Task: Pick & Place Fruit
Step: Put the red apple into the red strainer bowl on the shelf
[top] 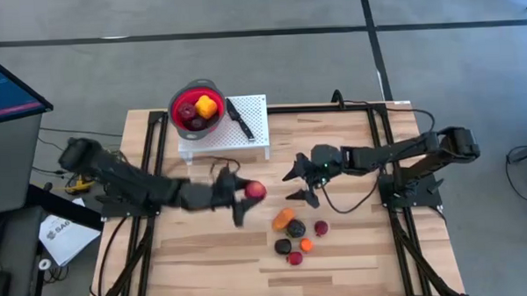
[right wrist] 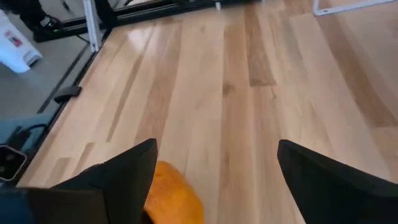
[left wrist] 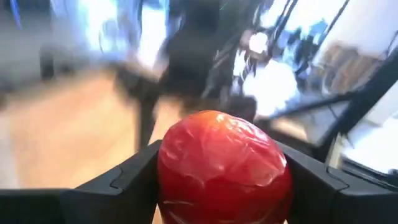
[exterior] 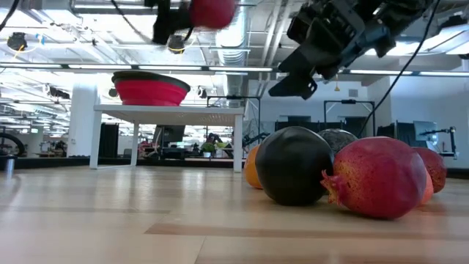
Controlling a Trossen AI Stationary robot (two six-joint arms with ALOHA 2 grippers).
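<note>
The left gripper (top: 246, 194), jaws clamped on a red fruit (top: 255, 190), is holding it above the desk (top: 356, 268) (presumably bowl-bound); the right gripper (top: 302, 182), jaws apart, is hovering near the orange fruit (top: 283, 218).

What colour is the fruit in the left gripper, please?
Red fruit; the left wrist view shows it best.

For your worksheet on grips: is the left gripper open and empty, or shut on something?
Shut on something: the left gripper holds a red fruit between its fingers, lifted above the table.
</note>
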